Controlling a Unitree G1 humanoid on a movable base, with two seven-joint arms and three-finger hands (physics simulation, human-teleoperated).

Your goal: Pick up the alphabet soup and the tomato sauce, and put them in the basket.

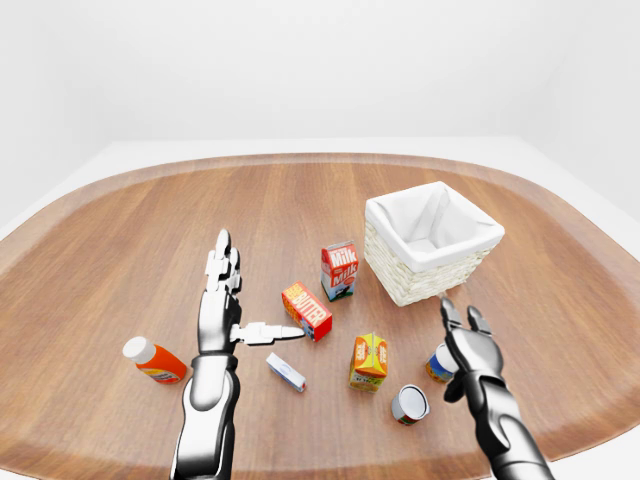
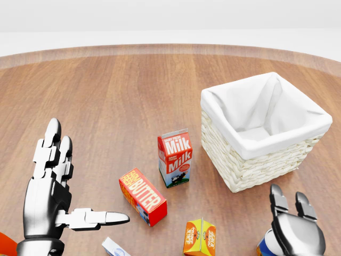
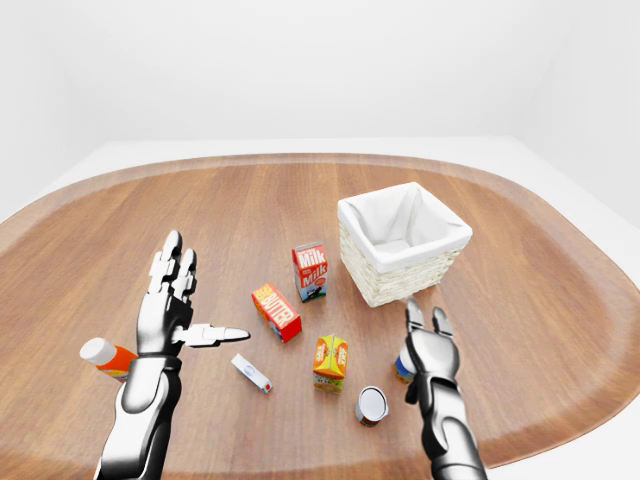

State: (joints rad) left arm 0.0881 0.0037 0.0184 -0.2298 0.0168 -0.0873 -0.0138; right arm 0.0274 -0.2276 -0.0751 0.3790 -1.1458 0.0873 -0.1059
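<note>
Wooden surface (image 1: 120,250). Right robot hand (image 1: 468,345) spread, empty, beside upright can (image 1: 437,362); second can (image 1: 409,403) stands upright too. Careless reach may knock juice carton (image 1: 368,360). Left robot hand (image 1: 222,300) spread, idle. Basket (image 1: 432,240) above.

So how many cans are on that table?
2. One can stands upright near the bottom of the left-eye view. The other can stands just right of it, partly hidden behind the right hand. More could be hidden behind the arms.

milk carton (image 2: 175,158) upright | butter box (image 2: 142,196) lying | juice carton (image 1: 368,360) | bottle (image 1: 153,360) lying
</note>
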